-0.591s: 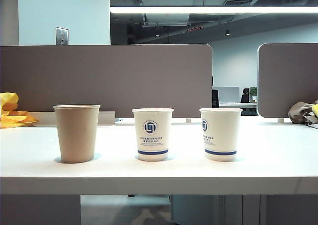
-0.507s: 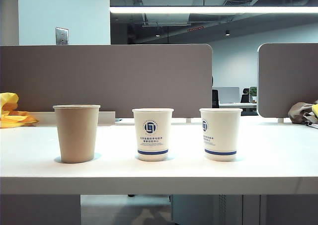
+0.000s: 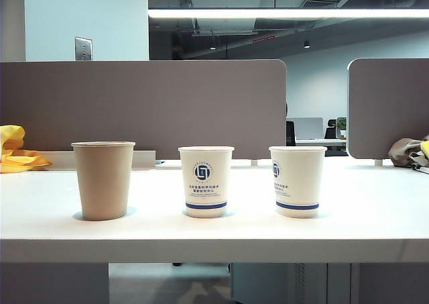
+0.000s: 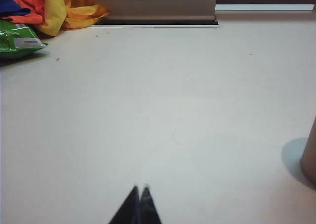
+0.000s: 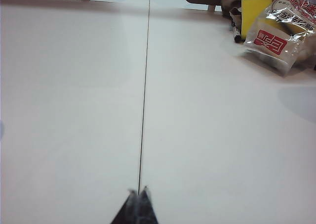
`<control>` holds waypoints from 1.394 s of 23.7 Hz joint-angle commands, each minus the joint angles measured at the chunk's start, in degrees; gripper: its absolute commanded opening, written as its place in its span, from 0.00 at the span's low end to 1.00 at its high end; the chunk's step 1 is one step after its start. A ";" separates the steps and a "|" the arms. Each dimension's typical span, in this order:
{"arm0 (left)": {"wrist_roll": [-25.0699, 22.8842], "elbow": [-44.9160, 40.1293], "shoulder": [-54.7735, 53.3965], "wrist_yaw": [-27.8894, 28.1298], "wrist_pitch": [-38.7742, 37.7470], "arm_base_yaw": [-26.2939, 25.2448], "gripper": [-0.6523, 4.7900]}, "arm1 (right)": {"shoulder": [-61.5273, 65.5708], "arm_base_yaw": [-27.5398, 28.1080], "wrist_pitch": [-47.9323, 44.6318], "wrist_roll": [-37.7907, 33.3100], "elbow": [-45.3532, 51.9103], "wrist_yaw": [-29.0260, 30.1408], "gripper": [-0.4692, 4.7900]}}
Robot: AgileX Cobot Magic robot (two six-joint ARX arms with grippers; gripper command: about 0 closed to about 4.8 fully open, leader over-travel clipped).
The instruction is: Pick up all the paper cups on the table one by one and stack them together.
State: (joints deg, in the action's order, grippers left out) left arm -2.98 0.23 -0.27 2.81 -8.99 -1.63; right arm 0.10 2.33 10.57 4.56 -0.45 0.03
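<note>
Both grippers are closed and hold nothing: left gripper [image 4: 139, 188] hovers over bare tabletop [image 4: 163, 110] with the tan cup [image 4: 310, 155] off to its side; right gripper [image 5: 138, 191] sits above a tabletop seam [image 5: 144, 95], snack bags [image 5: 276, 31] far ahead.

Two white cups [image 3: 206, 181] [image 3: 297, 180] stand upright beside the tan one, apart.

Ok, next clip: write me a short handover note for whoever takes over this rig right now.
Left gripper: shut, empty, low over the table, out beyond the tan cup.
Right gripper: shut, empty, over the table seam.
Cups: tan cup, middle white cup and right white cup stand upright in a row, apart.
Done: nothing stacked.
Left: pick up each cup and nest all three.
</note>
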 commanded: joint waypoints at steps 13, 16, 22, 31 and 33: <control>5.18 0.20 -0.04 -6.58 0.90 0.11 0.11 | 0.00 0.02 -1.68 -0.72 0.39 7.65 0.09; 9.92 0.26 -0.04 -8.48 2.75 0.13 0.11 | 0.00 0.02 -2.01 -9.31 0.39 9.29 0.09; 19.91 3.08 -0.04 -10.93 11.72 0.13 0.11 | 0.00 0.04 -13.92 -30.53 0.11 12.76 0.09; 13.44 23.21 -0.07 -12.28 5.53 0.11 0.11 | 0.04 0.09 -5.18 -31.04 -15.87 18.16 0.09; 12.04 29.16 -0.50 -11.72 1.95 0.11 0.11 | 0.74 0.09 1.05 -25.14 -21.64 20.92 0.09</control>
State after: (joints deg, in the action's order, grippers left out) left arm 10.66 26.85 -0.25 -9.02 -4.60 -1.45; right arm 0.36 2.35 8.73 -25.02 -19.55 18.52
